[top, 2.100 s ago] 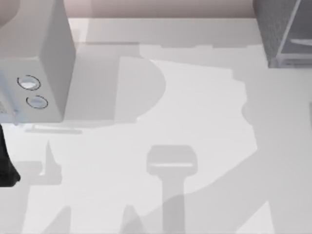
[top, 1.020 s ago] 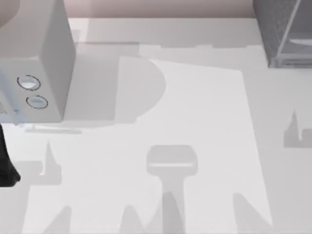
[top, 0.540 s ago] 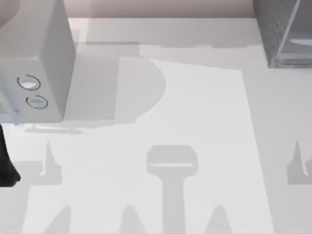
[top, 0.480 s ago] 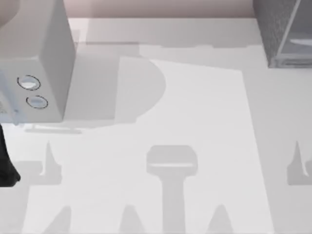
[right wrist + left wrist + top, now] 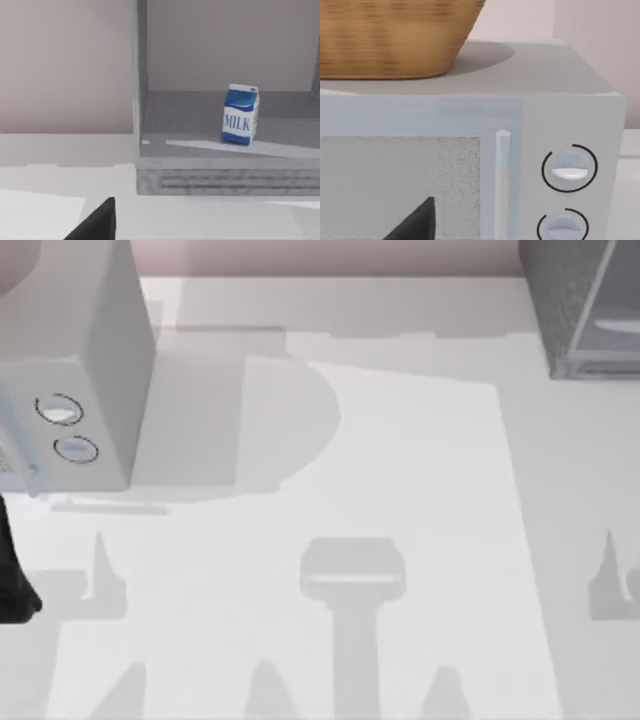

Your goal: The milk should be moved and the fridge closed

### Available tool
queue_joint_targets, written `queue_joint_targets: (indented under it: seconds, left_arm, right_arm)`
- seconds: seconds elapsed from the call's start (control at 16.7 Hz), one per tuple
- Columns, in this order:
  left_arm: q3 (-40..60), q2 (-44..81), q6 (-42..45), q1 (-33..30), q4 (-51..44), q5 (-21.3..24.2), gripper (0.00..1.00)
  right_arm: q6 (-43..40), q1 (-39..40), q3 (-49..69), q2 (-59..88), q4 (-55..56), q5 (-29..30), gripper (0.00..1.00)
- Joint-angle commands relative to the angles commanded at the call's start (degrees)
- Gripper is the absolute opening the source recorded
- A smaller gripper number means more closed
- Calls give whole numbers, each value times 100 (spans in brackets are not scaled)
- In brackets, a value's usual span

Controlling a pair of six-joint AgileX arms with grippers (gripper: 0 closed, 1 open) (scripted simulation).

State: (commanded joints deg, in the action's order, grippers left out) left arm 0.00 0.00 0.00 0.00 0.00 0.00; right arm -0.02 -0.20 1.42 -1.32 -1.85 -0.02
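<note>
**Already inside: milk stands on the fridge floor, door open**

Upright on the floor of the fridge (image 5: pixel 225 175), the milk (image 5: pixel 240 114) stands with its long axis vertical and its lettered face turned toward the right wrist camera. It sits a little back from the fridge's front lip and well apart from the pale upright frame post at the opening's edge. The opening is uncovered toward that camera, so the closing step looks undone; where the door hangs cannot be told.

From above, the fridge occupies the table's (image 5: pixel 400 490) far right corner, with the microwave (image 5: pixel 70 360) opposite it at the far left. A wicker basket (image 5: pixel 390 37) rests on top of the microwave.

The right gripper (image 5: pixel 97 222) is the nearer one: the milk lies ahead of it, past the fridge's front lip. One dark fingertip edge is visible, so whether its fingers are spread or pressed together cannot be told. The left gripper (image 5: pixel 417 222) faces the microwave door, close beside the two dials, far across the table from the fridge; its finger state cannot be told either.

Between microwave and fridge the tabletop offers open room. The likely constraints for any move at the fridge are the front lip below and the frame post alongside the opening.
</note>
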Motion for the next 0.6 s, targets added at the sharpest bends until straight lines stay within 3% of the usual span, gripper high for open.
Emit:
queue_joint_targets:
  seconds: [0.24,0.6]
  left_arm:
    - [0,0,0,0,0,0,100]
    - [0,0,0,0,0,0,100]
  right_arm:
    - [-49,34,583,-708,-1099,-25,100]
    - [-141,128,1870,-2279,-4057,-98,100]
